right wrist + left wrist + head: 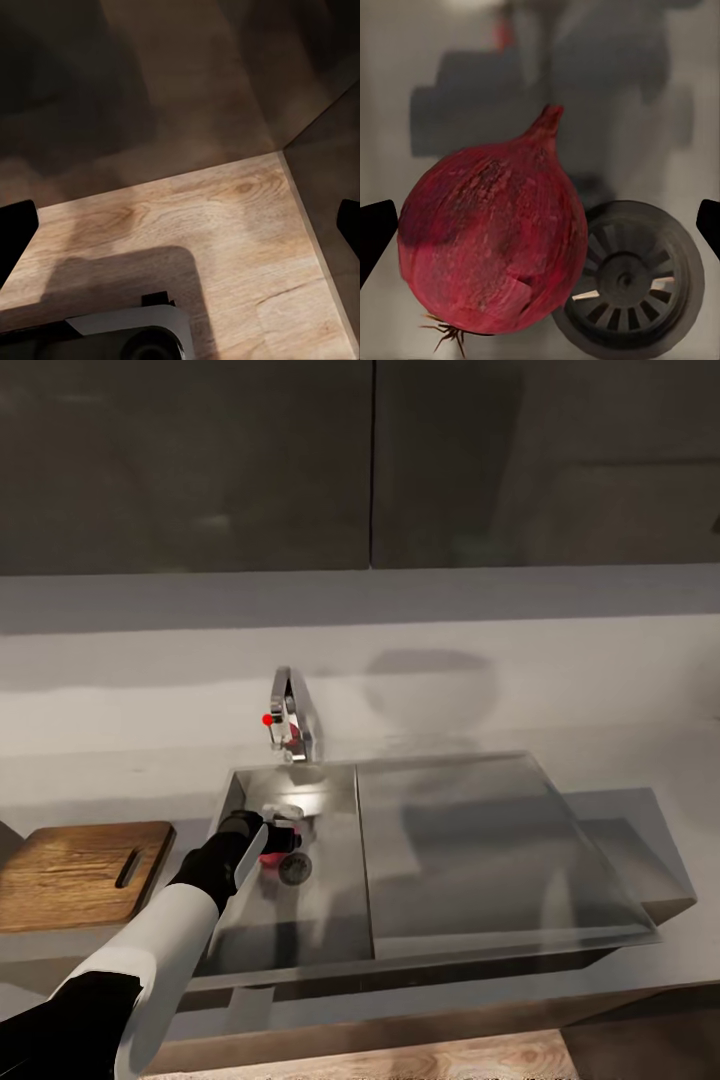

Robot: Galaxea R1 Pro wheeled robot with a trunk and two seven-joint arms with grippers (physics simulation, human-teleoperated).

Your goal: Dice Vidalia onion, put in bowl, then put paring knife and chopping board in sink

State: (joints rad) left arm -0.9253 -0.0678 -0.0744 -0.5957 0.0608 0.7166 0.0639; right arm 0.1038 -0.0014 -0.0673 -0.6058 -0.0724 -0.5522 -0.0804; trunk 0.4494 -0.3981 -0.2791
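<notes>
Left tool (283, 838) spread wide around the Vidalia onion (491, 240) in the sink (330, 920), drain (634, 281) partly hidden behind it

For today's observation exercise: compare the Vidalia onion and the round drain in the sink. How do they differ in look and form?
The Vidalia onion is a dark red, rounded bulb with a pointed tip and wispy roots; the drain is a flat dark grey disc with radial slots. The onion stands up from the sink floor, while the drain lies flush in it. Both are round and sit side by side.
</notes>
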